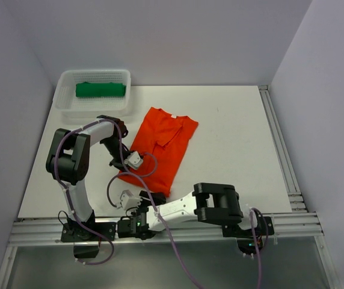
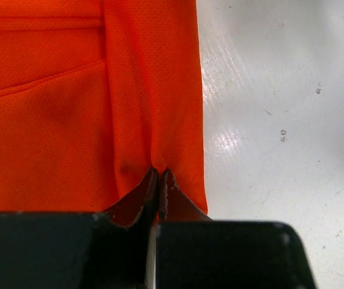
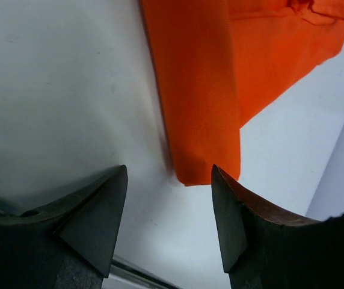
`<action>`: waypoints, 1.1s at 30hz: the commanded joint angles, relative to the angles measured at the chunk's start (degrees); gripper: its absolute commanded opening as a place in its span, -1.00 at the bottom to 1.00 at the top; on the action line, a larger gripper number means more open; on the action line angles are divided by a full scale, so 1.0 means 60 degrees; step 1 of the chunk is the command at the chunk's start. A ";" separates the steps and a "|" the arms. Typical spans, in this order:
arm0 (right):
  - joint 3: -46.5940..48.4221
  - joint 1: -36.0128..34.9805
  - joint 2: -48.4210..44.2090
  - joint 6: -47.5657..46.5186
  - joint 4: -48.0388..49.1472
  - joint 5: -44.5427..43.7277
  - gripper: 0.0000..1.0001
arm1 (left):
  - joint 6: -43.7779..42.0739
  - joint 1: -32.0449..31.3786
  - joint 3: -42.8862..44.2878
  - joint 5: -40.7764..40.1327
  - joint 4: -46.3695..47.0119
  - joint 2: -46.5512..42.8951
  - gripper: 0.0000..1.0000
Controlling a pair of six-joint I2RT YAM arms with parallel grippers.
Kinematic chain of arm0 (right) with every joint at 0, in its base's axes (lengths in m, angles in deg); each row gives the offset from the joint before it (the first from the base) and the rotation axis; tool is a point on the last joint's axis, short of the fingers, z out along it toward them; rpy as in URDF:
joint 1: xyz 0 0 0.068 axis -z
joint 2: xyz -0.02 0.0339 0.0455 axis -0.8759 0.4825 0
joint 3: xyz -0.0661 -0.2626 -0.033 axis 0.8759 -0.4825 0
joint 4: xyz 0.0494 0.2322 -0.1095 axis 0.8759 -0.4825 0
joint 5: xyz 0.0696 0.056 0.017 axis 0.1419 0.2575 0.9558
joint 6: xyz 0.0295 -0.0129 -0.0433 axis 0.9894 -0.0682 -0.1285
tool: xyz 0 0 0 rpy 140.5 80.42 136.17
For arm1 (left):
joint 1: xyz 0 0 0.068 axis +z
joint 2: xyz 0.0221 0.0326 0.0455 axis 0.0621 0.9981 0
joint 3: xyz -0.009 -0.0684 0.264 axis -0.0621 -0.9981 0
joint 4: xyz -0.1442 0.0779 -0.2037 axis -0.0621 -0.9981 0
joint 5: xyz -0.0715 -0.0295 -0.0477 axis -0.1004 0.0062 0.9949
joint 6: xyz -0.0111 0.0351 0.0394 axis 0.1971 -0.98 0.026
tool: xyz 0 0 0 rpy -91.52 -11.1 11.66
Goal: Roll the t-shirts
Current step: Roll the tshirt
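The orange-red t-shirt (image 1: 160, 147) lies folded into a long strip in the middle of the table. My left gripper (image 1: 125, 167) is at its near left edge, shut on a pinch of the orange cloth (image 2: 160, 171). My right gripper (image 1: 142, 203) is open and low over the table just short of the shirt's near end. A near corner of the shirt (image 3: 205, 162) lies just ahead of its fingertips (image 3: 169, 174), not touching them. The dark green t-shirt (image 1: 100, 90) lies rolled up in the basket at the back left.
The white mesh basket (image 1: 64, 102) stands at the back left corner. Grey walls close in the left, back and right sides. A metal rail (image 1: 280, 150) runs along the table's right edge, and another along the near edge by the arm bases.
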 commanded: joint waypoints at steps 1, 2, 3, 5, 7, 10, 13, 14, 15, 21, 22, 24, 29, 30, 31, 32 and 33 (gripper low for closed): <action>0.0389 0.0286 0.0194 0.0339 -0.0566 -0.0769 0.29 | -0.0186 -0.0112 -0.0280 -0.0450 0.0496 0.0392 -0.99; 0.0375 0.0316 0.0238 0.0208 -0.0450 -0.0871 0.29 | -0.0230 -0.0112 -0.0294 -0.0436 0.0496 0.0406 -0.99; 0.0346 0.0316 0.0268 0.0105 -0.0347 -0.0901 0.29 | -0.0216 -0.0112 -0.0294 -0.0436 0.0496 0.0392 -0.99; 0.0287 0.0331 0.0428 -0.0129 -0.0084 -0.0901 0.29 | -0.0201 -0.0098 -0.0280 -0.0450 0.0481 0.0406 -0.99; 0.0316 0.0432 0.0706 -0.0218 0.0034 -0.0886 0.29 | -0.0186 -0.0112 -0.0251 -0.0450 0.0438 0.0436 -0.99; 0.0360 0.0477 0.1087 -0.0408 0.0254 -0.0930 0.28 | -0.0215 -0.0112 -0.0265 -0.0465 0.0466 0.0436 -0.99; 0.0375 0.0477 0.1380 -0.0482 0.0430 -0.1033 0.22 | -0.0201 -0.0112 -0.0265 -0.0479 0.0467 0.0436 -0.99; 0.0375 0.0492 0.1454 -0.0482 0.0488 -0.1076 0.17 | -0.0201 -0.0112 -0.0265 -0.0479 0.0452 0.0450 -0.99; 0.0375 0.0492 0.1527 -0.0424 0.0474 -0.1280 0.15 | -0.0215 -0.0112 -0.0265 -0.0479 0.0438 0.0450 -0.99; 0.0565 0.0667 0.2201 -0.0188 0.0341 -0.1605 0.18 | -0.0274 -0.0112 -0.0309 -0.0553 0.0452 0.0436 -0.99; 0.0507 0.0667 0.2289 -0.0319 0.0473 -0.1488 0.20 | -0.0289 -0.0112 -0.0295 -0.0567 0.0452 0.0436 -0.99; 0.0492 0.0667 0.2392 -0.0394 0.0752 -0.1341 0.20 | -0.0289 -0.0112 -0.0294 -0.0567 0.0437 0.0450 -0.99; 0.0273 0.0784 0.2319 -0.0525 0.1307 -0.0932 -0.68 | -0.0274 -0.0112 -0.0338 -0.0567 0.0496 0.0421 -0.99; 0.0229 0.0799 0.2246 -0.0540 0.1353 -0.0843 -0.80 | -0.0260 -0.0112 -0.0338 -0.0567 0.0482 0.0406 -0.99; 0.0156 0.0872 0.2043 -0.0627 0.1411 -0.0727 -1.00 | -0.0274 -0.0112 -0.0338 -0.0567 0.0482 0.0406 -0.99; 0.0097 0.0887 0.1910 -0.0686 0.1571 -0.0609 -1.00 | -0.0274 -0.0112 -0.0338 -0.0553 0.0496 0.0377 -0.97; 0.0038 0.0902 0.1778 -0.0745 0.1660 -0.0231 -1.00 | -0.0260 -0.0112 -0.0309 -0.0480 0.0496 0.0363 -0.94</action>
